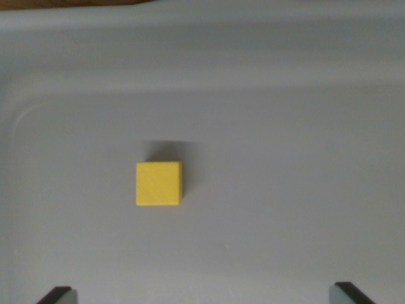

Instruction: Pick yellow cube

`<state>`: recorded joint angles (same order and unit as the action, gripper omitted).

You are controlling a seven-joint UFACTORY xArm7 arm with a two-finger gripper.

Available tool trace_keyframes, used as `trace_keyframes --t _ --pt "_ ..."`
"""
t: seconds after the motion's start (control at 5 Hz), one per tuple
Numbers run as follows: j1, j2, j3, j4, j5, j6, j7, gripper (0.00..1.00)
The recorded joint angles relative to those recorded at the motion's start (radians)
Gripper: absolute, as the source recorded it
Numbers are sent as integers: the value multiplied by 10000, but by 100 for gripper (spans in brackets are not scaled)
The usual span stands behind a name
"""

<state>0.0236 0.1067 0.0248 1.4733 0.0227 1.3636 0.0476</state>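
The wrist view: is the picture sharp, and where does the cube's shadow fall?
Wrist view: slightly soft overall, no strong glare; the cube casts a faint dark shadow just above itself on the grey tray; the fingertips at the bottom edge look blurred.

1. Yellow cube (159,183): small, plain, matte, with sharp edges and no markings.
2. Resting flat on one face, upright, top face square to the wrist view.
3. Lying alone on a pale grey surface, slightly toward the wrist view's left of centre.
4. Casting a soft shadow just above its upper edge.
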Motion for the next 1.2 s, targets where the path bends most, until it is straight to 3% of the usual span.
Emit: trace_keyframes --t 0.2,0.4,0.6,0.8,1.0,1.2 --pt "0 0 0 0 0 0 0 0" --pt "42 311 25 -176 5 -434 22 0" --pt "42 311 25 -176 5 -434 22 0" --pt "85 638 52 -360 10 -888 44 0" --pt "85 638 52 -360 10 -888 44 0" --pt "130 972 79 -548 15 -1354 68 0"
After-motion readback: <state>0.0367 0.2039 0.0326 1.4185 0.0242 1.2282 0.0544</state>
